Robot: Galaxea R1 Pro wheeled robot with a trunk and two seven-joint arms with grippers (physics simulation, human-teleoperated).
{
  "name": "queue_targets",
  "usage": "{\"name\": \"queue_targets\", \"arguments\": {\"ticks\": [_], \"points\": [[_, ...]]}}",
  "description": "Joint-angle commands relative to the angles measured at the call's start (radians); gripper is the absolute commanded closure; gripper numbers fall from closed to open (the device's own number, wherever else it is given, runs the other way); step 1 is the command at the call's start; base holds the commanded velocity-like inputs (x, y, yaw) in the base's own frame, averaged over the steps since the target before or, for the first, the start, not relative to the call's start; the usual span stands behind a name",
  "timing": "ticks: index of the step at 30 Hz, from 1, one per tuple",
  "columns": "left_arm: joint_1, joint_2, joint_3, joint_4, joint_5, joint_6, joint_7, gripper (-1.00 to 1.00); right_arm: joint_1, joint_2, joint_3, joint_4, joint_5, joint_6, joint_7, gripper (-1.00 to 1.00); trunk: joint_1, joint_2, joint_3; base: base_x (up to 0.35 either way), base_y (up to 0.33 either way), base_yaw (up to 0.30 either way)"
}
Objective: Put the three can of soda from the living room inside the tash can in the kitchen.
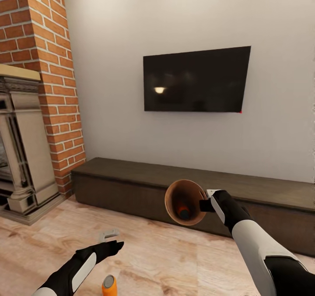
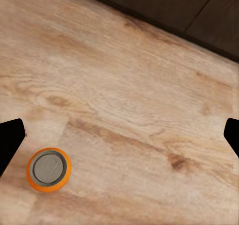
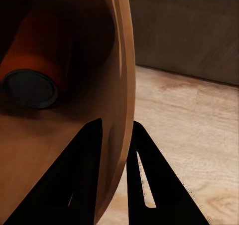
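Right gripper [image 1: 204,205] pinches the bucket [image 1: 185,202] by its rim at centre-right of the head view, one finger inside, one outside. Bucket is tipped, mouth facing the camera; an orange can [image 3: 35,70] lies inside. Second orange can [image 1: 109,285] stands upright on the wood floor [image 1: 175,261] at the bottom edge, open floor around it. Left gripper [image 1: 114,246] is spread wide above it.

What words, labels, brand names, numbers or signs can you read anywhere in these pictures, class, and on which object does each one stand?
None can be read.
Orange soda can standing on the wood floor: plain silver top and orange side, no lettering visible.
Orange soda can inside the copper-brown trash can: no print visible.
Wall-mounted TV: dark screen, only a lamp reflection.
Small grey object on the floor: too small to tell.
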Motion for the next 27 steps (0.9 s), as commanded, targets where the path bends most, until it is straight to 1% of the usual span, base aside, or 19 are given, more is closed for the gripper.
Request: {"name": "queue_targets", "arguments": {"ticks": [1,9,20,24,27], "points": [[0.000,-0.001,0.000,0.001,0.000,0.001,-0.001,-1.00,-0.001,0.000,-0.002,-0.001,-0.008,0.000,0.004,1.00,0.000,0.000,0.002,0.000,0.287,-0.133],[0.000,-0.001,-0.001,0.002,-0.001,0.002,0.000,-1.00,-0.002,0.000,-0.002,-0.001,-0.007,0.001,0.002,1.00,0.000,0.000,0.013,-0.070,0.288,-0.123],[0.000,-0.001,-0.004,0.002,-0.002,0.002,0.000,-1.00,-0.002,-0.001,-0.002,-0.001,-0.006,0.002,0.000,1.00,0.000,0.000,0.015,-0.152,0.289,-0.017],[0.000,-0.001,-0.007,0.001,-0.002,0.000,-0.001,-1.00,-0.003,-0.003,-0.003,-0.001,-0.006,0.002,0.000,1.00,0.000,0.000,0.015,0.035,0.218,-0.001],[0.000,-0.001,-0.006,-0.001,-0.002,0.000,-0.002,-1.00,-0.003,-0.004,-0.002,-0.001,-0.006,0.002,0.000,1.00,0.000,0.000,0.015,0.070,0.087,0.000]]}}
